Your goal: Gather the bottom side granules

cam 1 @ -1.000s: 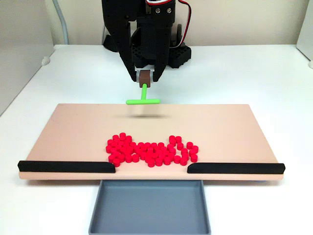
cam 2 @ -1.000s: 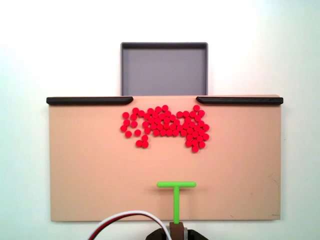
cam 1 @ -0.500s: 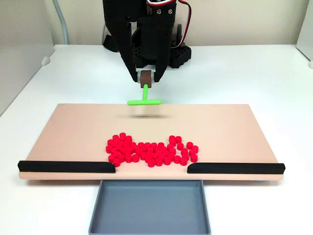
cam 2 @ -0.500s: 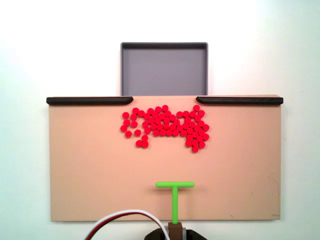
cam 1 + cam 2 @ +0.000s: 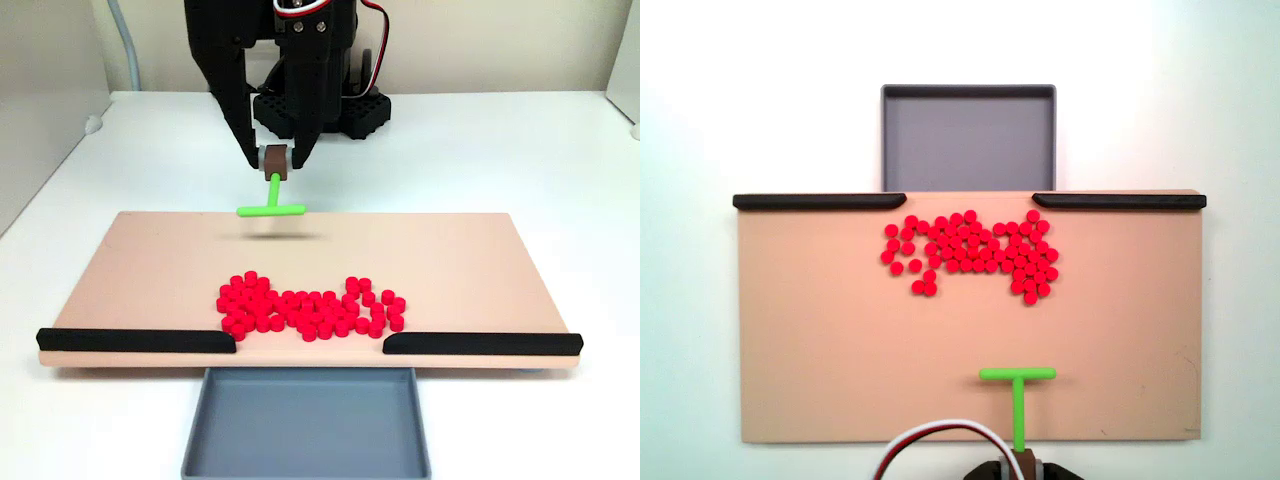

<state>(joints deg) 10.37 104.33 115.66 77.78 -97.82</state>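
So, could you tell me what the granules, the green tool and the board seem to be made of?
Granules: probably hard plastic, matte, with a uniform bright red and identical moulded cylinder shapes. Green tool: likely plastic too, possibly printed, with saturated even colour, thin rigid bars and a slight sheen. Board: smooth, flat, matte tan sheet without visible grain, so coated wood or plastic; the pictures cannot settle which.

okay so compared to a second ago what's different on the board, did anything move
The hand, shut on the green T-shaped tool, carried it sideways: toward the left in a fixed view, toward the right in a fixed view from above. It hangs over the board's far side, clear of the granules. The granules, both black strips and the grey tray stayed put.
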